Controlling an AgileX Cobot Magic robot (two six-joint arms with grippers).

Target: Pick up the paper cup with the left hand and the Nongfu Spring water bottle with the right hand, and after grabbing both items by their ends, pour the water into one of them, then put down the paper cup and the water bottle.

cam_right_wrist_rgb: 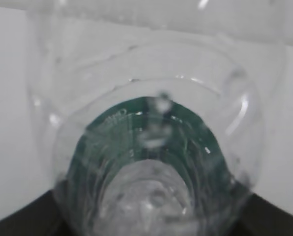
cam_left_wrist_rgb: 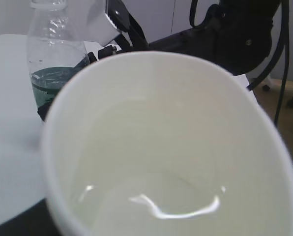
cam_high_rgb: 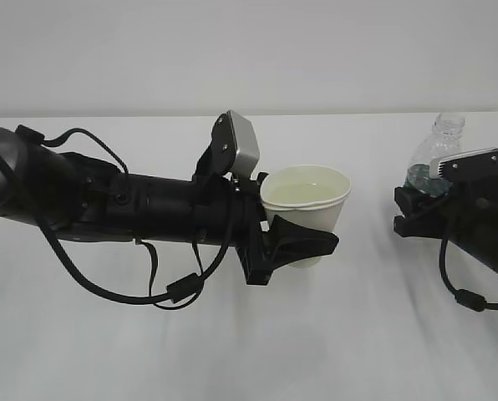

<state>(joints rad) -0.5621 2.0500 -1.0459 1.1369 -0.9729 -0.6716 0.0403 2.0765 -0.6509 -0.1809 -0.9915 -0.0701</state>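
Your left hand (cam_high_rgb: 303,242), the black two-finger gripper on the cabled black arm, was clamped around the lower body of the small white tapered paper cup (cam_high_rgb: 309,199), holding it upright above the white table (cam_high_rgb: 232,351). The left wrist view showed liquid pooled in the bottom of the cup, with highlights on its surface, so the pour looked done to me.

Your right hand (cam_high_rgb: 429,200), the matching black gripper at the far right, was closed on the small clear ribbed plastic Nongfu Spring water bottle (cam_high_rgb: 437,154) at its dark green label. The bottle stood upright, capless neck uppermost, well apart from the cup. The right wrist view looked along the bottle's clear wall and showed droplets clinging inside; I could not tell how much water was left.

The step in hand was putting both down, and you needed to do it gently:

- Keep the cup level on the way down. A paper wall yields, so the grip you had was enough; squeezing harder risked buckling it and slopping water.
- Land the cup's base flat before parting the fingers, then draw the hand straight back.
- Lower the bottle vertically, and release only once it stood on its own.
- Keep the two arms apart, as they were.
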